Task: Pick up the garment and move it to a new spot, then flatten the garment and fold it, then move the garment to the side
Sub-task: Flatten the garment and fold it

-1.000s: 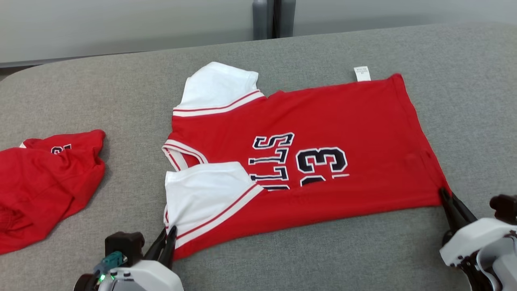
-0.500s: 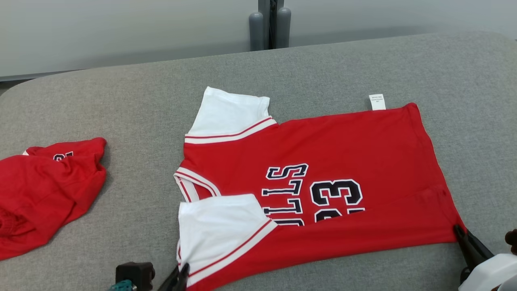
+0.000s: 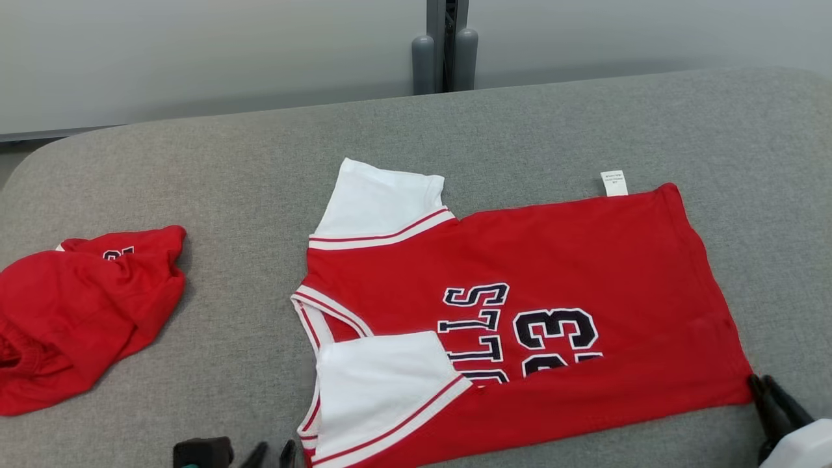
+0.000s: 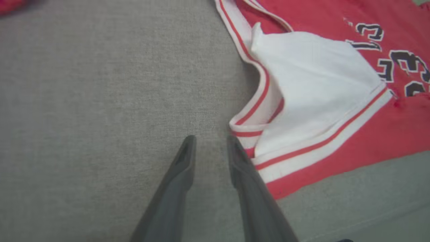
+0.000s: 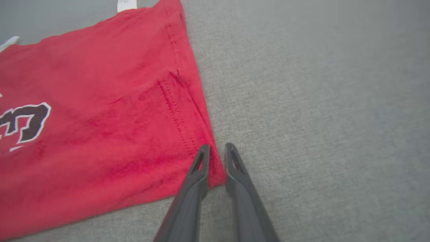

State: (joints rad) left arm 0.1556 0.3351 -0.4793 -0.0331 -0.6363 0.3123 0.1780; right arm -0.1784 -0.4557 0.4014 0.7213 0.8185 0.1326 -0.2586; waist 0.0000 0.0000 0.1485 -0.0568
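1. Currently, the jaws of the left gripper (image 4: pixel 211 140) are seen parted with nothing between them, just beside the striped shoulder edge of the garment (image 3: pixel 572 260).
2. The jaws of the right gripper (image 5: pixel 217 147) are seen opening to a narrow slit, letting go of the near hem corner (image 5: pixel 215 173) of the garment.
3. The garment, a red jersey with white sleeves, is laid nearly flat across the middle of the grey tabletop (image 3: pixel 227 162), with the neck toward the robot's left and the hem toward its right. The near white sleeve (image 4: pixel 312 74) is folded in over the chest, and the near long edge appears turned over the lower lettering.
4. The garment is judged light, soft and limp. No shape is likely to be kept once it is lifted, and any unheld part can be expected to sag or drag on the cloth-like surface.
5. Hold is best taken at the doubled, stitched edges, namely the hem corner and the trimmed shoulder, where thin cloth is less likely to slip free.
6. A second red garment (image 3: pixel 78 318) is seen crumpled well apart at the left and should not be caught up.
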